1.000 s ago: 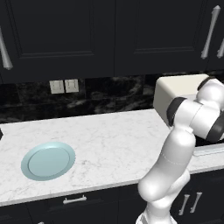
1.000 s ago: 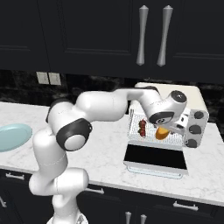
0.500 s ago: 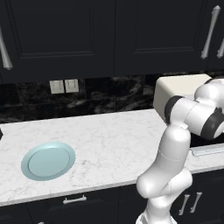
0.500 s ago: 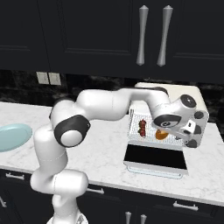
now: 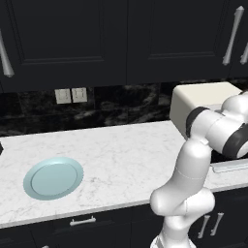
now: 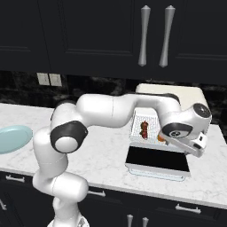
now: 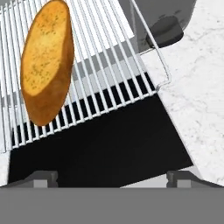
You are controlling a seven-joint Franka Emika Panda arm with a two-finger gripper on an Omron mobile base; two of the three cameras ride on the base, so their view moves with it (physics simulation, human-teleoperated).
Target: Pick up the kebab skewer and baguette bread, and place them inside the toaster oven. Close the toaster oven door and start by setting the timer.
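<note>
The golden baguette bread [image 7: 46, 65] lies free on the wire rack [image 7: 109, 78] of the toaster oven [image 6: 170, 95], a cream box also seen from the other side [image 5: 203, 101]. The kebab skewer [image 6: 144, 129] rests on the rack's left part, and the baguette bread [image 6: 162, 138] peeks out beside my hand. The toaster oven door [image 6: 157, 160] hangs open and flat, its dark glass [image 7: 100, 144] under my hand. My gripper [image 7: 111, 177] is open and holds nothing, its fingertips [image 7: 41, 177] spread wide just off the rack's front edge. It hovers above the door [image 6: 186, 144].
A pale blue plate [image 5: 52, 178] sits on the white marble counter [image 5: 121, 155] far to the left, also at the left edge [image 6: 12, 137]. Dark cabinets with long handles [image 6: 144, 35] hang overhead. Wall outlets [image 5: 71, 95] sit on the black backsplash.
My hand has drawn back and down from the oven opening toward the right. The jaws spread a little wider, and the baguette bread stays on the rack, let go.
</note>
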